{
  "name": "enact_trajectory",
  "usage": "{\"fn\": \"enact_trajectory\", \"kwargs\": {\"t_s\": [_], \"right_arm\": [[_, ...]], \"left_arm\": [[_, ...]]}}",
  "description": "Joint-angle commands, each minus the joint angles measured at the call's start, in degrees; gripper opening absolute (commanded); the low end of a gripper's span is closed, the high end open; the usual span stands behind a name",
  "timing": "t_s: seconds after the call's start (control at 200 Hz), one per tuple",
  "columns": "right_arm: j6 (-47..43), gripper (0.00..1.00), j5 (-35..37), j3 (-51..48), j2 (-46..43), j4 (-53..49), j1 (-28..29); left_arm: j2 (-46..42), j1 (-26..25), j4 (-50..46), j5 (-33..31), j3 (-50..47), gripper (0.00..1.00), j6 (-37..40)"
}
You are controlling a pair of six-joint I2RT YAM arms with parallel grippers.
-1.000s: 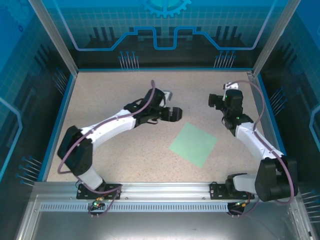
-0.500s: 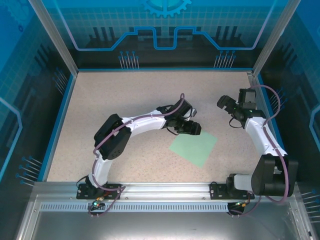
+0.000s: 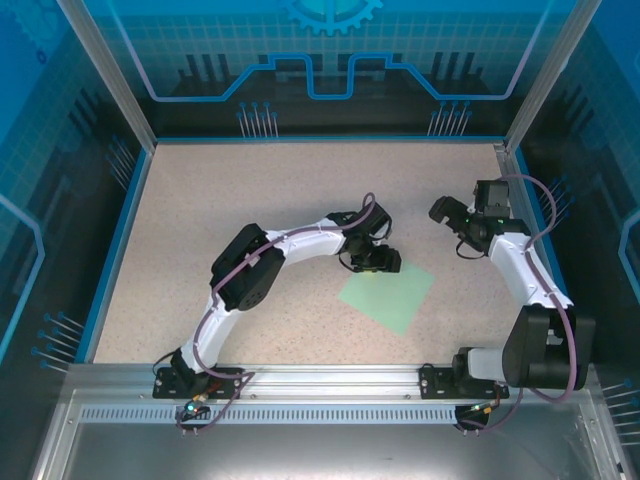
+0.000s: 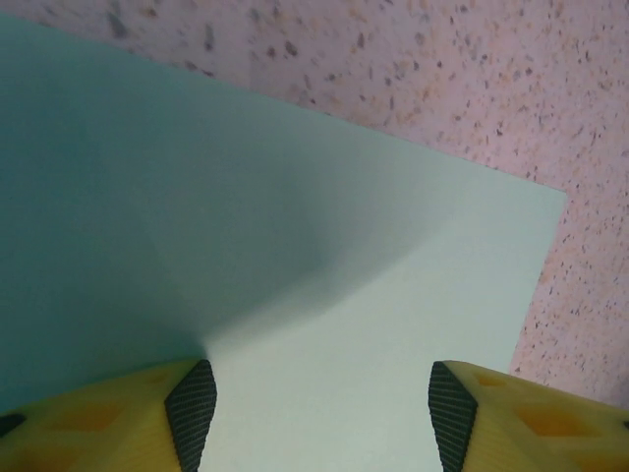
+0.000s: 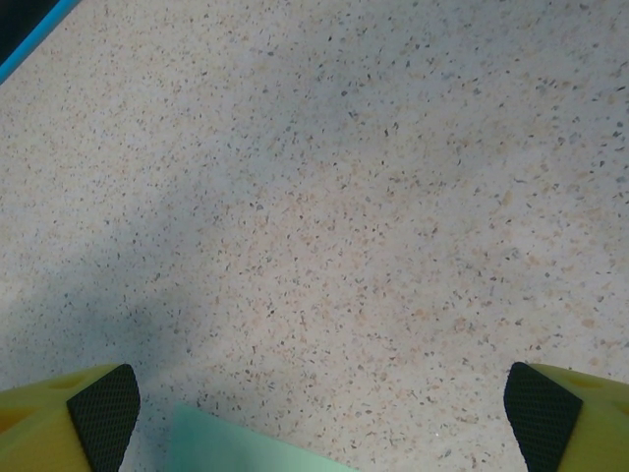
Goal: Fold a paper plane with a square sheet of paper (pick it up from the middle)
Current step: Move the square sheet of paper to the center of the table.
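- Two arms, one sheet: our left arm (image 3: 300, 240) has swung in over the far corner of the square sheet of paper (image 3: 388, 290), jaws apart, gripping nothing.
- Right jaws gape wide just past the sheet.
- Sheet's flat on the desk (image 3: 220, 200), unfolded. We reckon pickup's next, though we're off-middle.

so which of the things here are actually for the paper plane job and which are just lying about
For the job:
- green sheet of paper, unfolded
- left arm, jaws apart above the sheet's far corner
- right arm, jaws wide apart, off to the sheet's right

Just there:
- speckled table
- blue walls
- metal rail at the near edge
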Motion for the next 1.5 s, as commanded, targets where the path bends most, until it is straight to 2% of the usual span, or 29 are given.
{"fn": "enact_trajectory", "kwargs": {"t_s": [0.0, 0.305, 0.575, 0.7, 0.79, 0.85, 1.06, 1.155, 1.276, 1.496], "right_arm": [[0.42, 0.99, -2.12, 1.69, 0.74, -2.02, -0.87], [0.70, 0.99, -2.65, 3.07, 2.74, -2.89, -0.11], [0.26, 1.00, 0.33, 8.01, 7.90, -6.85, 5.22], [0.30, 1.00, 4.23, 11.48, 10.68, -9.70, 10.10], [-0.32, 0.99, 3.46, 16.04, 13.75, -14.00, 14.28], [-0.86, 0.99, 5.79, 19.18, 16.43, -17.34, 18.27], [-0.76, 0.99, 8.90, 31.65, 28.37, -24.13, 33.22], [0.45, 0.99, 10.88, 38.64, 35.45, -27.81, 39.26], [2.09, 0.99, 12.60, 47.39, 44.21, -32.72, 43.90], [2.81, 0.97, 10.00, 56.68, 53.20, -35.85, 47.18]], "left_arm": [[0.86, 2.13, -3.94, -2.50, 1.20, 0.64, -2.15], [-2.61, 11.07, -5.20, -6.06, -5.06, 0.64, -3.95], [-10.08, 19.38, -2.66, -9.55, -15.71, 0.65, -11.36], [-14.23, 20.77, -0.17, -8.34, -20.23, 0.69, -14.24], [-17.98, 21.29, 2.33, -5.51, -22.09, 0.76, -14.81], [-20.97, 22.06, 3.18, -3.52, -22.12, 0.81, -14.58], [-32.08, 29.65, 3.70, -4.06, -25.77, 0.98, -12.93], [-35.83, 35.11, 3.61, -4.69, -29.77, 0.99, -12.52], [-39.35, 40.33, 3.03, -5.22, -34.68, 0.98, -11.80], [-41.80, 43.49, 2.46, -5.84, -38.98, 0.99, -10.78]]}}
